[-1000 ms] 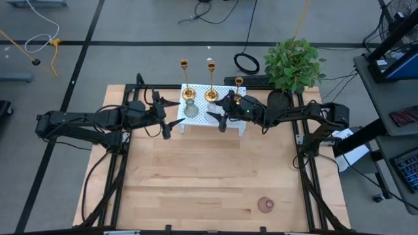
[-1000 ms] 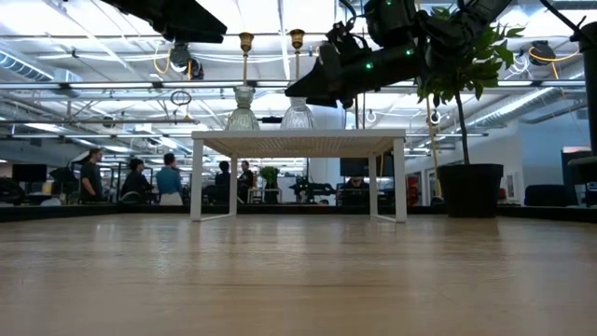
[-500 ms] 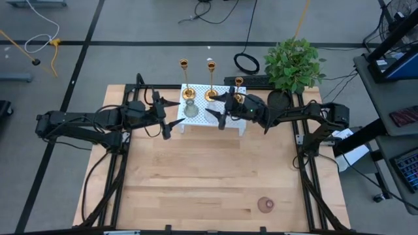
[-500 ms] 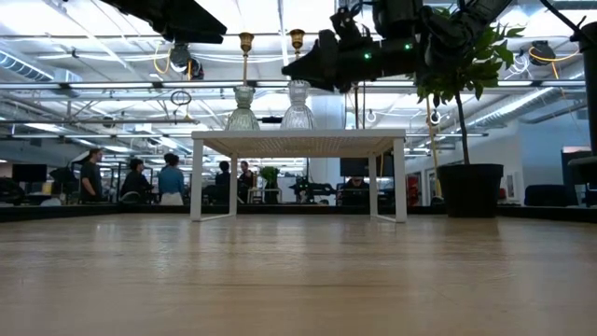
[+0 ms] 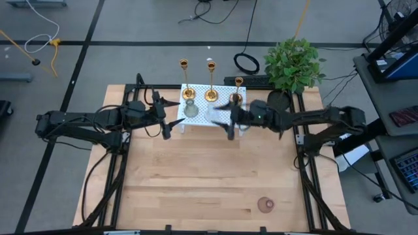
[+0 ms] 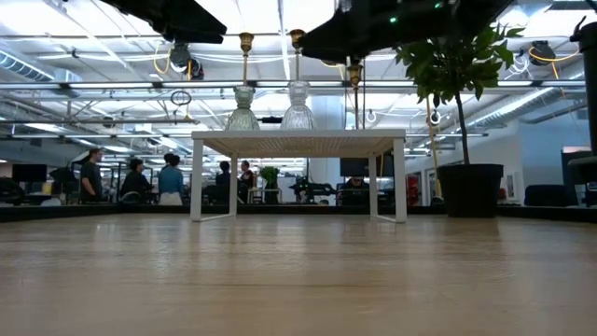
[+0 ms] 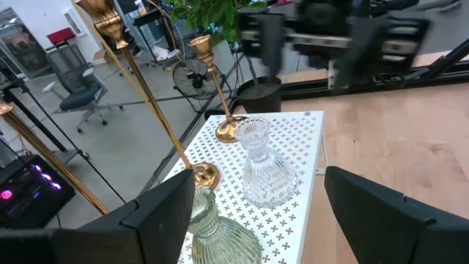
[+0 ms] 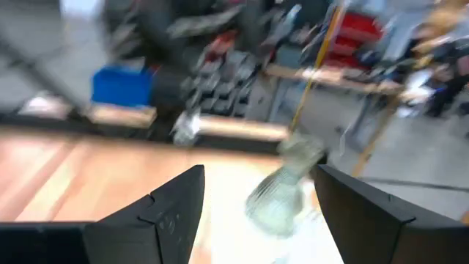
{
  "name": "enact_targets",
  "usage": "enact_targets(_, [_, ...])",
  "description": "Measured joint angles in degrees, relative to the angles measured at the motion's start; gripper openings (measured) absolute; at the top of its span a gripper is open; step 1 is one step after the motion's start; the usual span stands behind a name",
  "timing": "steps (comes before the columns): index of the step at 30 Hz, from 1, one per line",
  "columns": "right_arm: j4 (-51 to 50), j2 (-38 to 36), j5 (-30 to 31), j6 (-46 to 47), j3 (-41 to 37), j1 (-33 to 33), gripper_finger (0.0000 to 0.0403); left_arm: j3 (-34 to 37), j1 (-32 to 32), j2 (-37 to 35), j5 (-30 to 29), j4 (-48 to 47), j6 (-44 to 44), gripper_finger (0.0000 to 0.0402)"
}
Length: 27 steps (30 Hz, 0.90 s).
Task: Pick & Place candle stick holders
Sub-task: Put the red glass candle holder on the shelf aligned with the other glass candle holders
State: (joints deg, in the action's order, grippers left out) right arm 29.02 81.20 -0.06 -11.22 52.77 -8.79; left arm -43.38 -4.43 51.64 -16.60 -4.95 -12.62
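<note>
Three gold brass sticks (image 5: 185, 81) (image 5: 211, 81) (image 5: 237, 90) stand by their round bases on the far part of the white perforated stand (image 5: 243, 124). A green glass holder (image 5: 190, 109) and a clear glass holder (image 5: 212, 115) stand upright on it in front of them, as the left wrist view shows (image 7: 220, 236) (image 7: 265, 165). A pink glass holder (image 5: 265, 204) sits on the table near its front edge. My right gripper (image 5: 228, 121) is open and empty above the stand's right part. My left gripper (image 5: 166, 117) is open and empty just left of the stand.
A green potted plant (image 5: 294, 62) stands at the table's far right corner, behind the right arm. The stand rests on legs at the far middle of the wooden table (image 5: 209, 176). People (image 6: 168, 177) show in the room beyond.
My right gripper has risen from beside the clear holder and drawn back toward the table's right and near edges, staying open. The holders and sticks on the stand have kept still.
</note>
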Motion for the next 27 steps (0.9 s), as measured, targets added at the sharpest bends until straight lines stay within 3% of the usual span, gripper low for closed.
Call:
enact_targets(8, [-26.38, -11.38, -0.26, -6.13, -0.03, 9.18, 0.0254, 0.00, 0.00, 0.00, 0.00, 0.04, 1.25, 0.0312])
enact_targets(11, [-31.56, -15.76, -2.85, -6.16, -1.50, 11.74, 0.0254, 0.00, 0.00, 0.00, 0.02, 0.09, 1.73, 0.0312])
enact_targets(17, [-30.04, -23.32, -13.25, -3.74, -9.69, 14.87, 0.0254, 0.00, 0.00, 0.00, 0.02, 0.09, 3.97, 0.0312])
enact_targets(27, [-17.95, -33.08, -22.72, 6.29, -26.60, 20.43, 0.0254, 0.00, 0.00, 0.00, 0.02, 0.12, 4.43, 0.0312])
